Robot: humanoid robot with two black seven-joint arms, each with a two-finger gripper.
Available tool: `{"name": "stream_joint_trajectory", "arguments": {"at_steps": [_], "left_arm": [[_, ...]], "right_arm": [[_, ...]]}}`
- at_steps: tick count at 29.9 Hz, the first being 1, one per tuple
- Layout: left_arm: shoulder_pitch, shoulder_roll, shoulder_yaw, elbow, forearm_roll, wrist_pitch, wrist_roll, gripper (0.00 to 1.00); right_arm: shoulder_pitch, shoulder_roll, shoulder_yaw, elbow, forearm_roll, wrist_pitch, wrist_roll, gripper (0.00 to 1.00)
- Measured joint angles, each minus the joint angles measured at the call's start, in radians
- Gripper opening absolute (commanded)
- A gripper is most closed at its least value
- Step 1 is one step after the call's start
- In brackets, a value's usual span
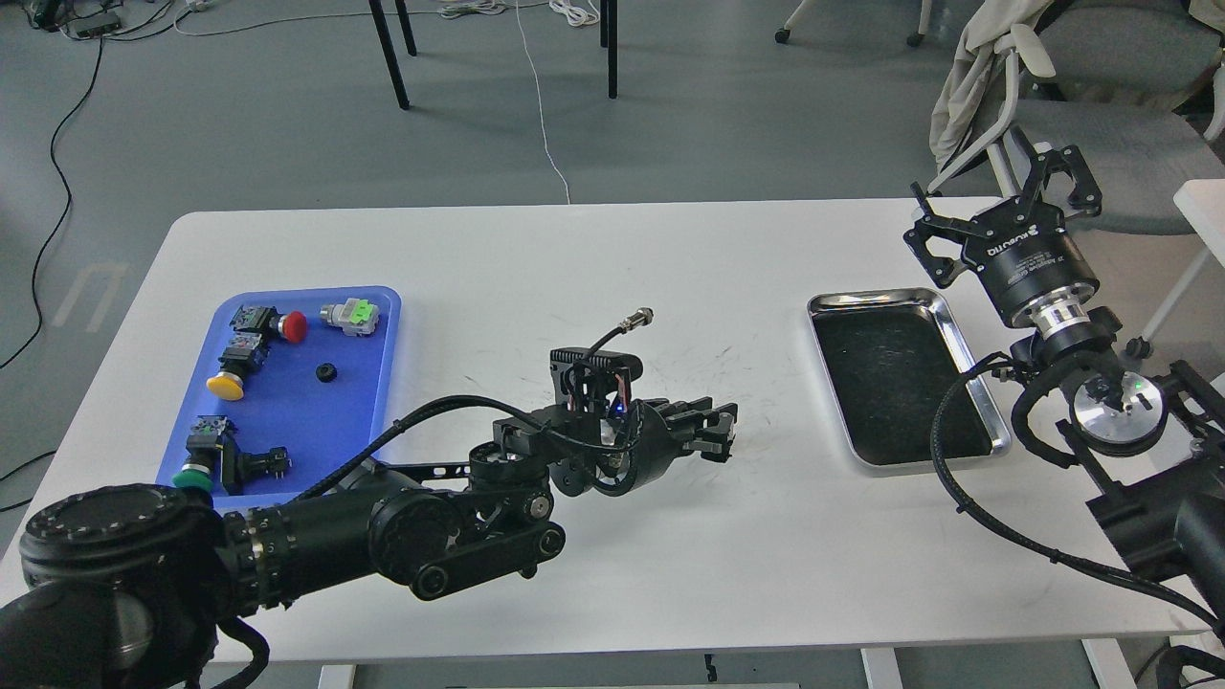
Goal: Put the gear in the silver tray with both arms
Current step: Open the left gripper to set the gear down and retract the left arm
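Our left gripper (pixel 713 431) sits mid-table, fingers pressed together, contents unclear; right gripper (pixel 995 206) waits spread beyond the empty silver tray (pixel 967 359) for handover.

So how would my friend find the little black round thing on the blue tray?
Look at the white table and find the blue tray near its left end. In the open middle of that tray, right of the yellow button and below the green and grey part, sits the small black round piece. It lies alone and is all black, far smaller than the coloured switches around it.
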Motion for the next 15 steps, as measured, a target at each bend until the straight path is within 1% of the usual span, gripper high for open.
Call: {"name": "stream_joint_trajectory", "arguments": {"at_steps": [2, 5, 7, 10, 12, 15], "left_arm": [[-0.001, 0.0, -0.001, -0.016, -0.025, 0.02, -0.006, 0.88], [-0.002, 0.0, -0.001, -0.032, -0.042, 0.031, -0.007, 0.96], [-0.003, 0.0, -0.003, -0.034, -0.046, 0.045, -0.005, 0.97], [-0.003, 0.0, -0.037, -0.026, -0.063, 0.095, 0.001, 0.98], [-0.001, 0.0, -0.093, -0.019, -0.099, 0.119, 0.003, 0.98], [0.0, 0.0, -0.169, -0.016, -0.164, 0.128, 0.004, 0.98]], "right_arm": [[0.0, 0.005, 0.0, 0.0, 0.0, -0.001, 0.0, 0.99], [0.001, 0.012, 0.0, -0.001, -0.001, -0.002, -0.001, 0.99], [0.006, 0.013, 0.0, -0.001, -0.002, -0.003, -0.001, 0.99], [0.02, 0.013, -0.015, -0.001, -0.004, -0.006, -0.002, 0.99], [0.032, 0.013, -0.041, 0.0, -0.005, -0.007, -0.002, 0.99], [0.044, 0.013, -0.075, 0.003, -0.007, -0.007, -0.004, 0.99]]}}
